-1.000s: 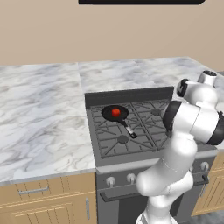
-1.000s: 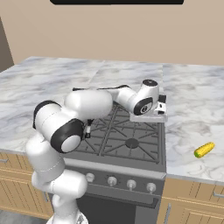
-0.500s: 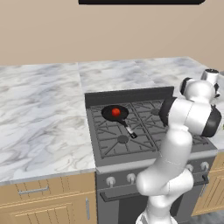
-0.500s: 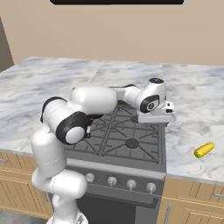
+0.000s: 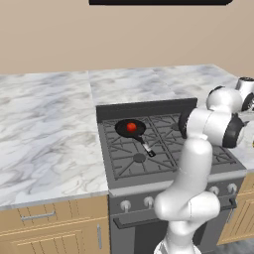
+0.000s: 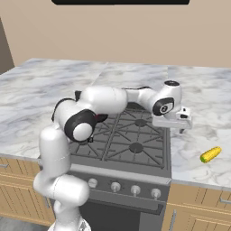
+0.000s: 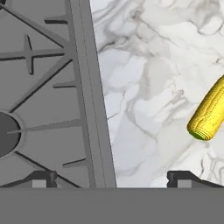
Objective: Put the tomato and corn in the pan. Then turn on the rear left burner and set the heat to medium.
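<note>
The tomato (image 5: 131, 127) lies inside the black pan (image 5: 130, 129), which stands on the stove's rear left burner and covers it. The pan's handle points toward the stove front. The yellow corn (image 6: 210, 154) lies on the marble counter to the right of the stove. My gripper (image 6: 177, 126) hovers over the stove's right edge, to the left of the corn and apart from it. In the hand view the corn (image 7: 210, 114) sits at the right, outside the wide-apart fingertips (image 7: 181, 177). The gripper (image 7: 113, 179) is open and holds nothing.
The stove grate (image 7: 85, 87) ends in a raised edge right under the hand. A row of knobs (image 6: 116, 186) runs along the stove front. Marble counter (image 5: 44, 129) stretches to both sides of the stove, and wooden drawers (image 5: 34, 218) sit below it.
The arm has swung to the right, carrying the open gripper from above the stove's right side to its right edge, closer to the corn. The tomato and pan have not moved.
</note>
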